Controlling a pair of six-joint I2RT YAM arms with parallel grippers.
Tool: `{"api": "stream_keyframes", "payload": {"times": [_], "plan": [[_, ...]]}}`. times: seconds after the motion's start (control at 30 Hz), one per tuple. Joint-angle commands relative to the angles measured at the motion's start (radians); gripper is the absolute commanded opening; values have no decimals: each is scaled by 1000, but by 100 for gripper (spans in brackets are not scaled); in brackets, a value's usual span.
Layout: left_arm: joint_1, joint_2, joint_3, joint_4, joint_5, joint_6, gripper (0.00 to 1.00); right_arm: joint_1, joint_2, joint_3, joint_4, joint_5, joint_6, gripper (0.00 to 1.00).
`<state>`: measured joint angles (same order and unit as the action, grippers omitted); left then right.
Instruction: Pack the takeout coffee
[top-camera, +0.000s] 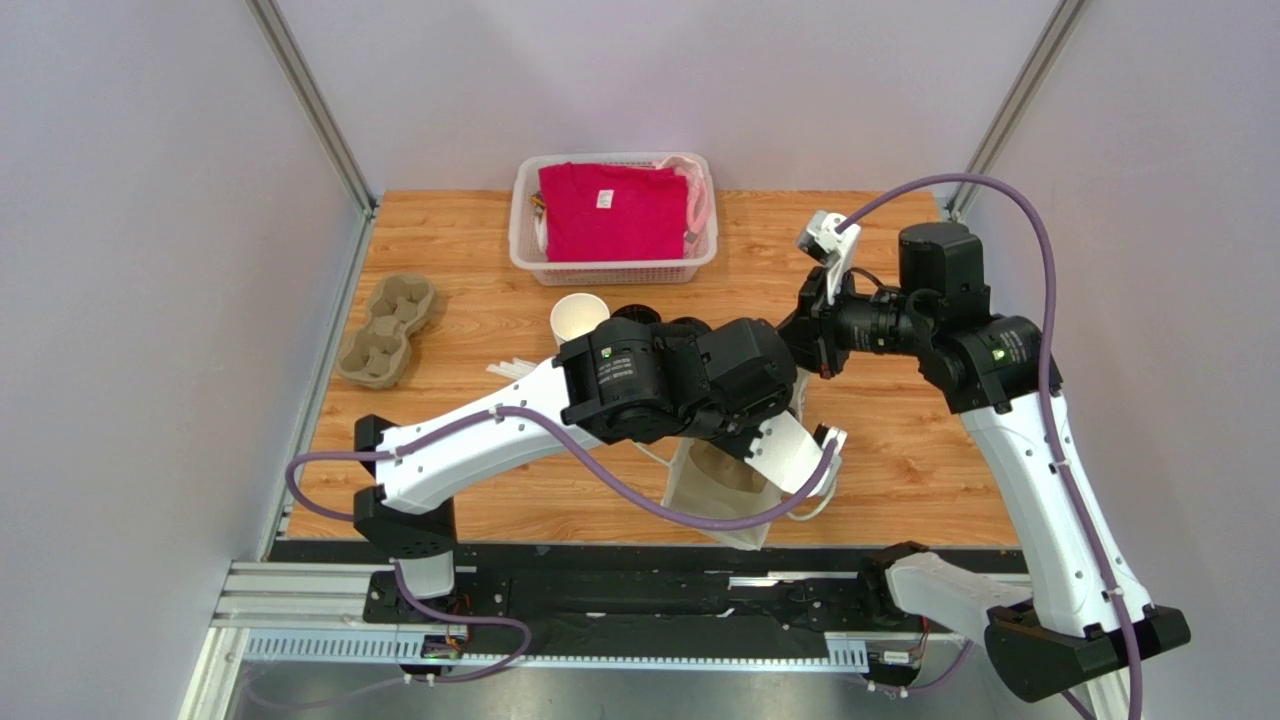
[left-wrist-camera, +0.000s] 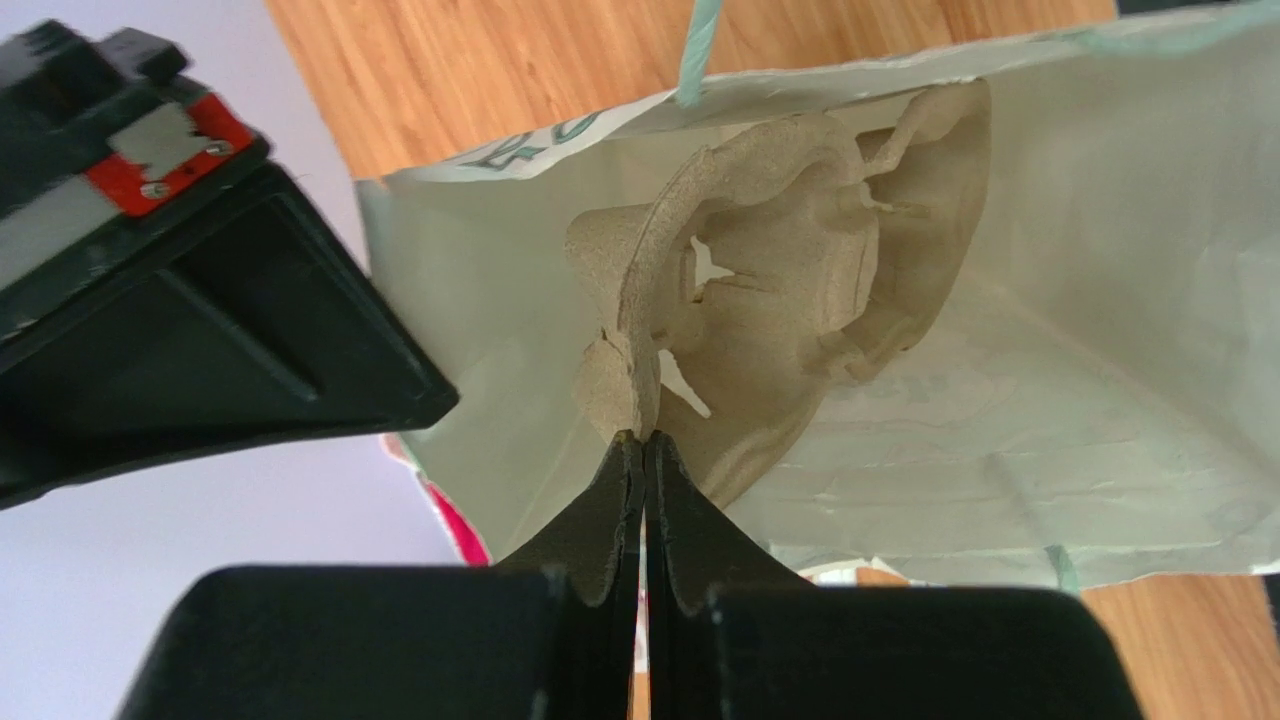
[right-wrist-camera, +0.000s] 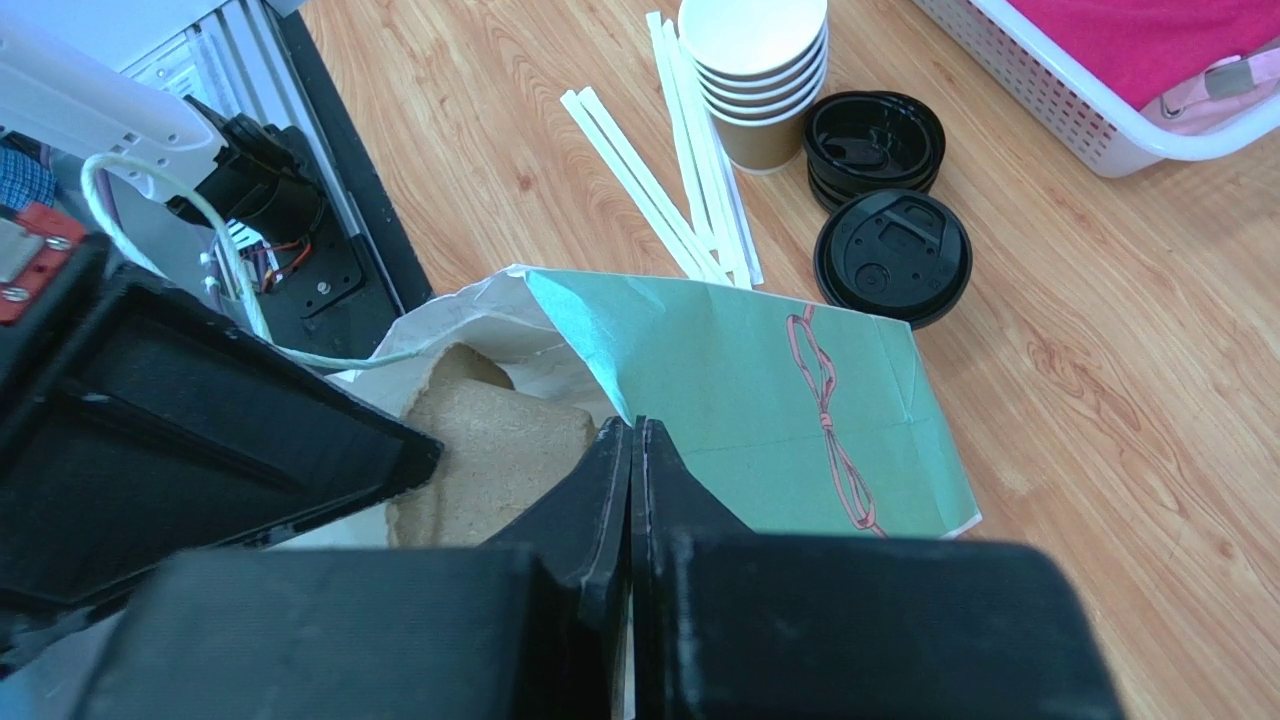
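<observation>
A paper bag (top-camera: 703, 489) with a green outside and a pink bow print (right-wrist-camera: 751, 398) stands open at the table's near middle. My right gripper (right-wrist-camera: 633, 423) is shut on the bag's rim. My left gripper (left-wrist-camera: 643, 438) is shut on the edge of a brown cardboard cup carrier (left-wrist-camera: 766, 270), which hangs inside the bag's pale interior (left-wrist-camera: 1052, 300). The carrier also shows in the right wrist view (right-wrist-camera: 481, 435). No single lidded cup shows in any view. The left arm covers the area behind the bag in the top view.
A stack of nested paper cups (right-wrist-camera: 759, 75), a pile of black lids (right-wrist-camera: 875, 143), another black lid (right-wrist-camera: 894, 255) and white straws (right-wrist-camera: 661, 165) lie beyond the bag. One spare carrier sits far left. A white basket (top-camera: 526, 240) of pink cloth stands at the back.
</observation>
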<state>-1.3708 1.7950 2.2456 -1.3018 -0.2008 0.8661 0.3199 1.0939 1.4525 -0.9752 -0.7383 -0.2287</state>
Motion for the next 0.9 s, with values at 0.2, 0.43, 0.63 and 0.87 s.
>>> {"api": "stream_keyframes", "payload": {"times": [0.2,0.43,0.63,0.87], "plan": [[38,29,-16,-77,75,-134,0,5,-14,-30,13,-7,-8,0],[64,52,-20,-82,124,-122,0,5,-5,-35,20,-6,-20,0],[95,83,-17,-91,175,-121,0,5,0,-41,32,-15,-38,0],[116,115,-26,-76,195,-107,0,4,12,-37,38,-21,-47,0]]}}
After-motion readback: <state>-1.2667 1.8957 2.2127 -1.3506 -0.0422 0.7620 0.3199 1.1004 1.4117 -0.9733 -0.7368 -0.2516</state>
